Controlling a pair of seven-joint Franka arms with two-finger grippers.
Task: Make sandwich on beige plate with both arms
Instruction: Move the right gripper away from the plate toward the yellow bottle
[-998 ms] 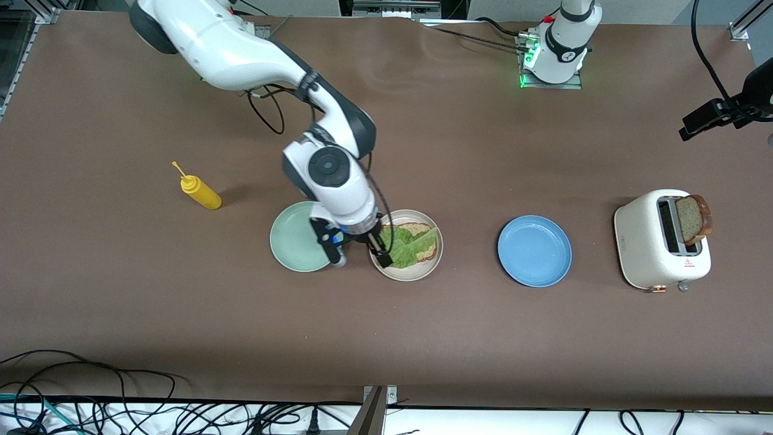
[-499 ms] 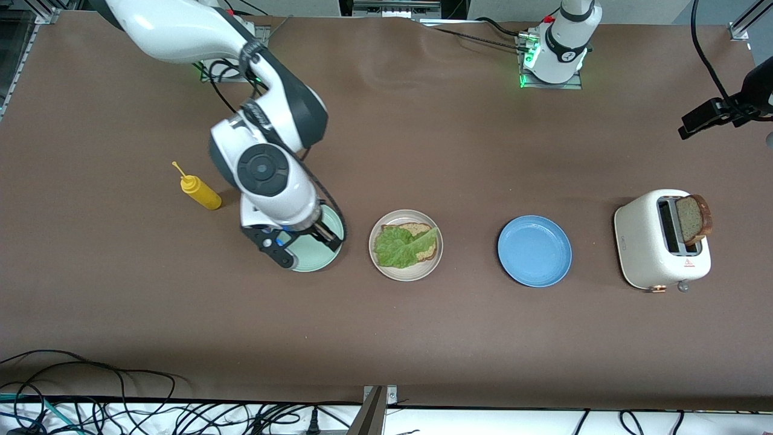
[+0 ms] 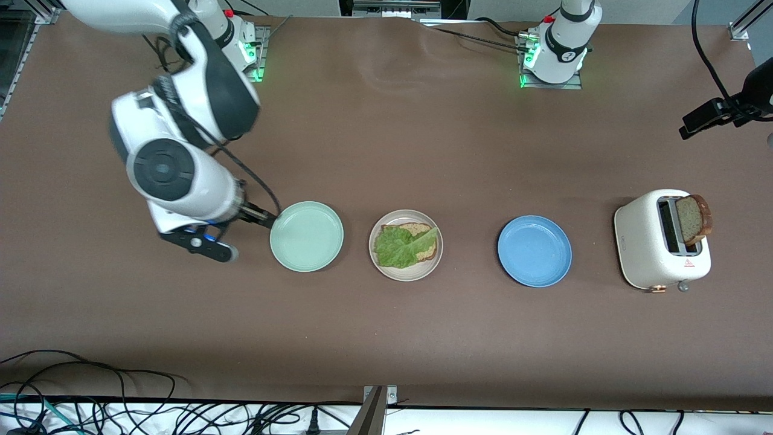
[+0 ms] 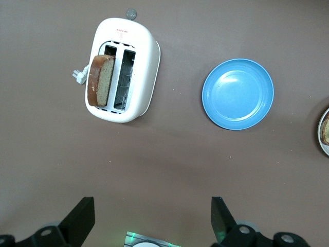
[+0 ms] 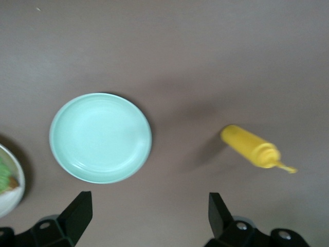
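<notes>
With one brown bread slice [image 3: 418,230] and green lettuce leaf [image 3: 400,246] on the round beige plate [image 3: 406,273], both tools gaped wide and empty, the right tool [image 5: 146,218] above the yellow squeeze bottle [image 5: 251,147] end of the brown tabletop [image 3: 386,338], the left tool [image 4: 153,222] high over its own end; next, seemingly, the left needed the second slice [image 3: 694,219] from the white toaster [image 3: 655,254].

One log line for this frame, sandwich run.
stage: lettuce on bread, top slice pending | round beige plate: bread slice under green lettuce leaf | second slice: in white toaster | both end effectors: open, empty

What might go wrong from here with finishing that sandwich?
The second bread slice sits tilted in the toaster; the open left gripper may nudge it or slip when grasping. The lettuce lies loose on the beige plate, so lowering bread could shift it. The open right gripper hangs above the mustard bottle.
</notes>
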